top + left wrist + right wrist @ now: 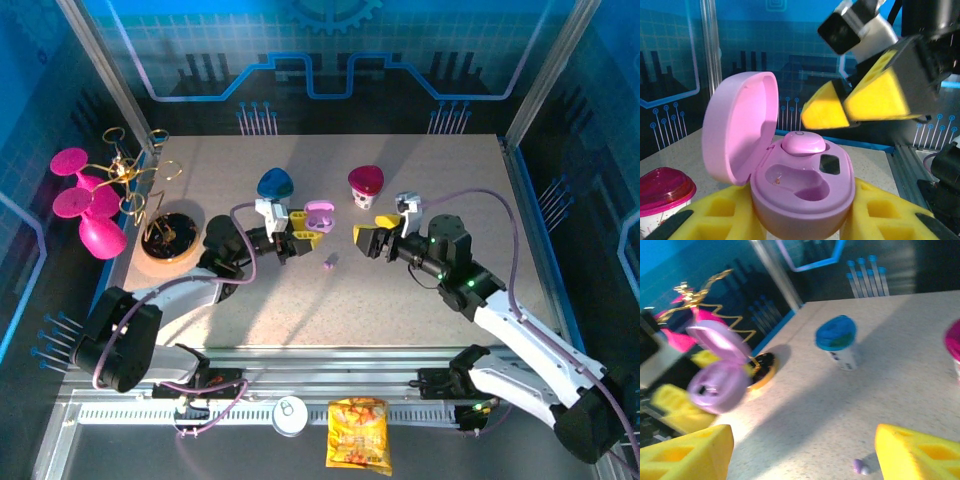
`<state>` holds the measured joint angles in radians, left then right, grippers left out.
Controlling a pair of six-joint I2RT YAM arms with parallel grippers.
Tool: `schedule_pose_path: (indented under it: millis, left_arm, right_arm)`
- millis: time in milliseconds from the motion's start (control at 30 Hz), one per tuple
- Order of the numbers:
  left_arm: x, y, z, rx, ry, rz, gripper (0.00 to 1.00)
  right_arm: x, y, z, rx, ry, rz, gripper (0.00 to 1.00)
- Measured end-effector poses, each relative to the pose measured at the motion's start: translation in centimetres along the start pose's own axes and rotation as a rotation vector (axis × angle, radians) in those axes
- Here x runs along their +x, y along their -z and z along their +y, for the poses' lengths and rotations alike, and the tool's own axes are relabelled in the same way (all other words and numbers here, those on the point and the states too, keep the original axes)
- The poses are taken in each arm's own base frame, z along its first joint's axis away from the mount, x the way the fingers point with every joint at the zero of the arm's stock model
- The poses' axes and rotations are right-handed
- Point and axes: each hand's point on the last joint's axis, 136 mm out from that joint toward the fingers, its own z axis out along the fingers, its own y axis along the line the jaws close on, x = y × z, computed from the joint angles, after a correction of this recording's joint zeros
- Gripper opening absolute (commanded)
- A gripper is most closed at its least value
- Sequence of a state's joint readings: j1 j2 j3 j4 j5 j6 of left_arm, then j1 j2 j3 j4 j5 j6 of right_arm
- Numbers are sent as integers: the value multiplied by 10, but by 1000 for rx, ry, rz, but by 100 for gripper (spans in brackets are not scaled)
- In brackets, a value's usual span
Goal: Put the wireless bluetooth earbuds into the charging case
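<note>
So from the top camera: the left claw (305,230) is clamped on the little lilac charging case (320,212) near the middle of the table (450,170), and the case is flipped open. The right claw (372,232) sits just across from it, near the case but not touching, spread apart with nothing in it. A loose earbud (331,264), lilac, lies on the table between the two claws, a bit toward the near edge. Behind them are a blue domed cup (275,183) and a magenta domed cup (366,181), and off to the left a round wooden stand (170,245) with gold wire on it. A can (291,415) and a snack bag (358,432) lie down at the front rail

Left wrist cam: the case is squeezed between that claw's yellow fingers (715,215), with the lid (740,130) standing up on the left. One seated earbud (802,142) is in the far pocket, and the near pocket (800,182) is bare. The right claw's yellow tips hang just above and behind the case, pretty blurry

Right wrist cam: its own fingers (685,452) sit in the two bottom corners, wide apart, with bare table between them. The loose earbud is on the table just beside the right-hand one. The open case is a blur on the left, and the blue cup stands upright further back
</note>
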<state>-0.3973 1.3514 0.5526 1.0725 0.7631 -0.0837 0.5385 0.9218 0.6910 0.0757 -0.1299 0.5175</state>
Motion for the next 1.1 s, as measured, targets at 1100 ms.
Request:
schedule_pose_path:
  millis: [1100]
  left_arm:
    - [-59,26,-25,-68,-108,-82,28]
  right_arm:
    - [162,-133,-60,514,278,843,35]
